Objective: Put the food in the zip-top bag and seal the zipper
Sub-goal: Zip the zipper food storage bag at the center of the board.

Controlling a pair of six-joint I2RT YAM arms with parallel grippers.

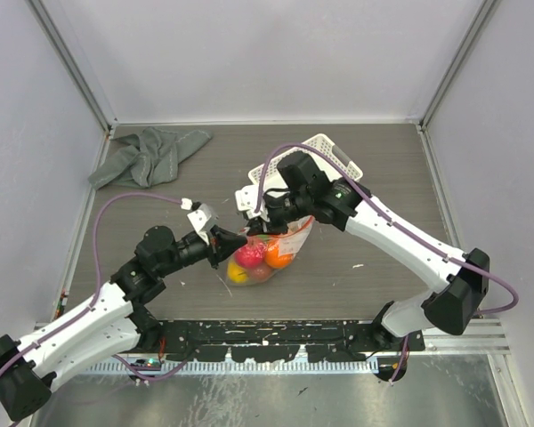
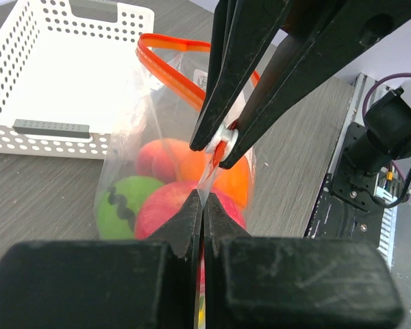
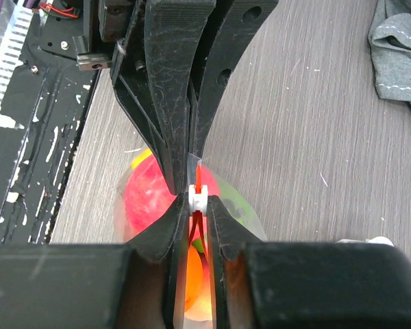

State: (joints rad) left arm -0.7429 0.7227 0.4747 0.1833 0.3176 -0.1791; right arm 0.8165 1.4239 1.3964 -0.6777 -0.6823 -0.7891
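Observation:
The clear zip-top bag (image 1: pixel 285 242) lies mid-table with the toy fruits inside: red (image 1: pixel 248 256), orange (image 1: pixel 279 255), yellow (image 1: pixel 237 273), and in the left wrist view green (image 2: pixel 127 205) and peach (image 2: pixel 161 156). My left gripper (image 1: pixel 236 245) is shut on the bag's clear corner edge (image 2: pixel 207 186). My right gripper (image 1: pixel 260 227) is shut on the zipper's white slider (image 3: pixel 196 199), right beside the left fingertips. The orange-red zipper strip (image 2: pixel 166 63) loops open behind the slider.
A white lattice basket (image 1: pixel 338 166) stands just behind the bag, partly under the right arm. A crumpled grey cloth (image 1: pixel 151 153) lies at the back left. The black base rail (image 1: pixel 276 336) runs along the near edge.

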